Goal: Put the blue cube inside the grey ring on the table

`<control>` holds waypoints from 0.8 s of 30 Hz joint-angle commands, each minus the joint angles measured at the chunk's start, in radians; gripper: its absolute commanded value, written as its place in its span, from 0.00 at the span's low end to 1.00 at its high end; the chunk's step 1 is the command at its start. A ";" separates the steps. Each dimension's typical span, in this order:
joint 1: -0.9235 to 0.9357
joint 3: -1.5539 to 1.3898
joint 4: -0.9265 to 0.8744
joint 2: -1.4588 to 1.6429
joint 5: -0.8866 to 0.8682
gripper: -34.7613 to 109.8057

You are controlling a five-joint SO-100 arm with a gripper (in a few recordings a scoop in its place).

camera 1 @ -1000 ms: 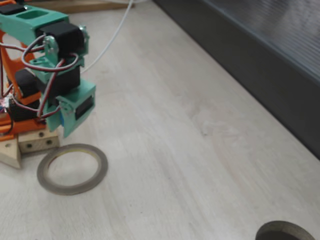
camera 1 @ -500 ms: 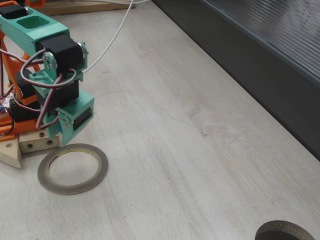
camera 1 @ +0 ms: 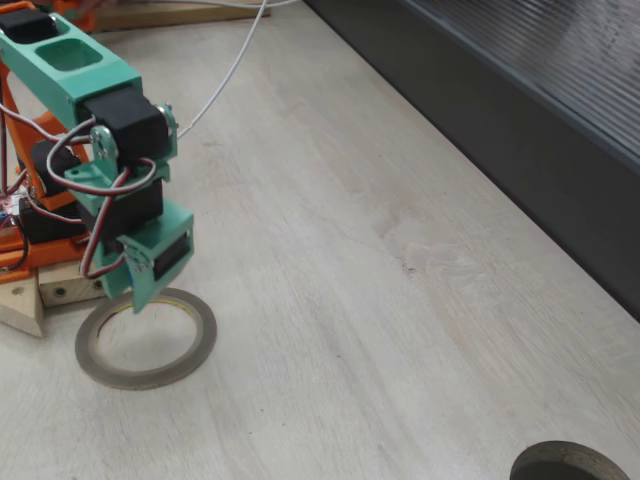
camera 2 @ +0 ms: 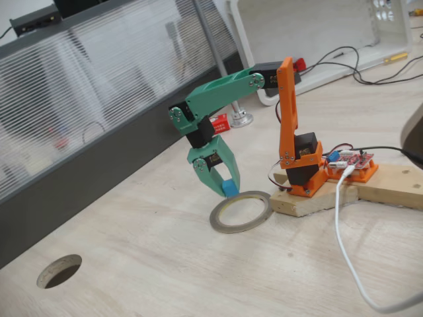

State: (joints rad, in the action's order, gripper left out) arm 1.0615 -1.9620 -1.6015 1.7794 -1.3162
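The green gripper (camera 2: 225, 187) has its two fingers pinched on the blue cube (camera 2: 229, 188), hanging low over the grey ring (camera 2: 240, 212) at its rim nearest the arm's base. The opening lies just ahead and below, so a short reach forward should centre it. The table (camera 1: 400, 300) around lies bare.

A hobby electronics workbench or maker lab: a 3D-printed green and orange arm (camera 2: 264, 99) is bolted to a scrap wooden block (camera 2: 344, 188), a bare red circuit board (camera 2: 350, 162) sits exposed, and loose cables (camera 2: 350, 264) trail across the pale wood-grain counter (camera 1: 400, 300).
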 commanded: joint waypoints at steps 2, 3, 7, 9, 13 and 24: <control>0.006 -0.048 0.044 0.028 -0.009 0.24; 0.006 -0.054 0.048 0.028 -0.009 0.24; 0.006 -0.057 0.048 0.028 -0.011 0.24; 0.006 -0.057 0.049 0.028 -0.011 0.24; 0.008 -0.058 0.049 0.026 -0.011 0.24; 0.008 -0.150 0.115 0.028 -0.011 0.24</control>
State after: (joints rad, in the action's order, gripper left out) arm 1.0615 -2.0847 -1.5048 1.7794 -1.3192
